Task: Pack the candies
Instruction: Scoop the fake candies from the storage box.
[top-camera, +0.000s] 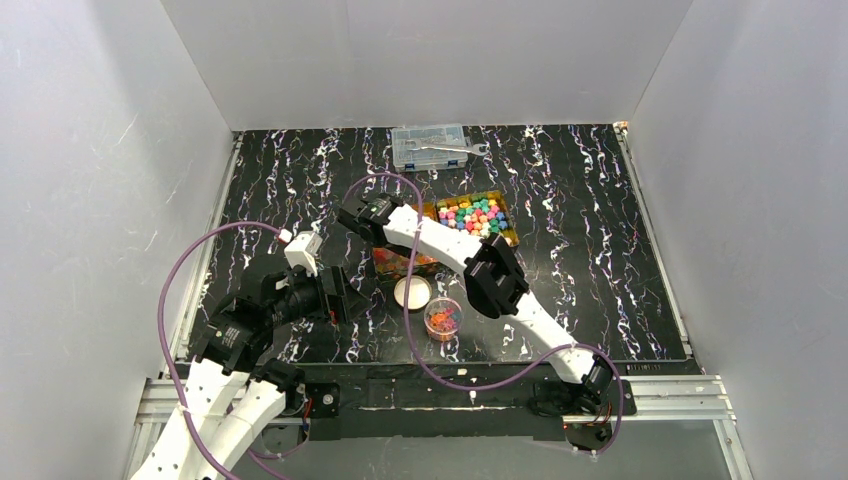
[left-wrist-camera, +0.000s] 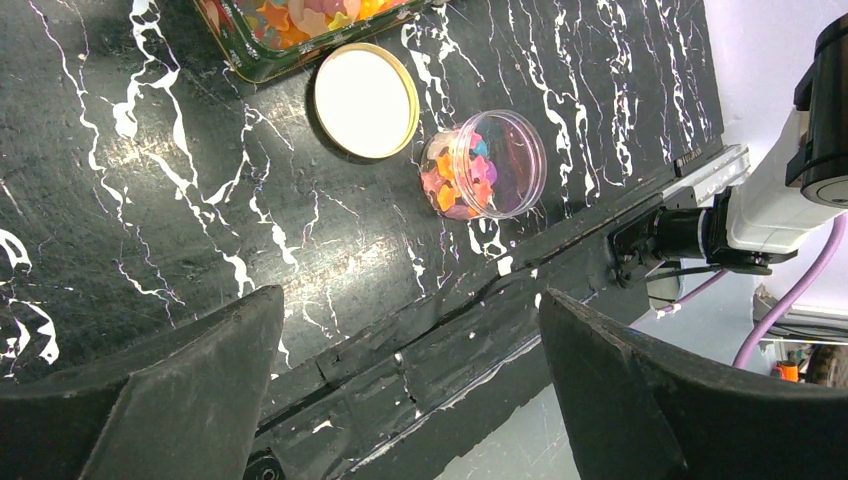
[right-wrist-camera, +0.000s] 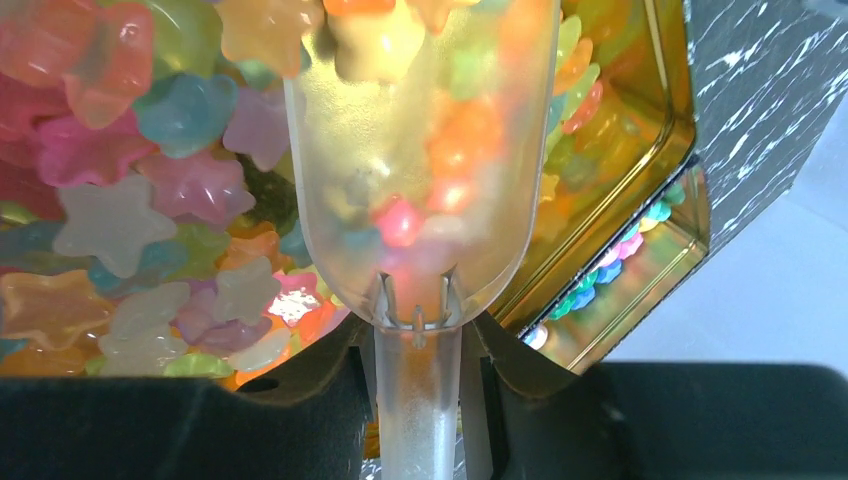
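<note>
Candies first: translucent star-shaped candies (right-wrist-camera: 110, 230) in pink, orange, yellow, blue and white fill a gold metal tin (right-wrist-camera: 640, 150). You've got a frosted clear plastic scoop (right-wrist-camera: 430, 150) dipped among them, a few pieces in its bowl. Your right gripper (right-wrist-camera: 420, 365) pinches the scoop's handle, jaws closed on it from both sides. Round multicoloured candies (top-camera: 478, 213) sit in a second gold tin (top-camera: 512, 236) further back on the black marbled table (top-camera: 600, 250). Near the front edge a small clear round jar (left-wrist-camera: 483, 165) stands open with some star pieces inside. Its white gold-rimmed lid (left-wrist-camera: 366, 100) lies flat just beside it, not touching. Your left gripper (left-wrist-camera: 410, 335) hovers over the table near the jar — jaws spread wide, nothing between them. Clear compartment box (top-camera: 432, 147) with a silver wrench (top-camera: 452, 148) on top sits at the far edge.
</note>
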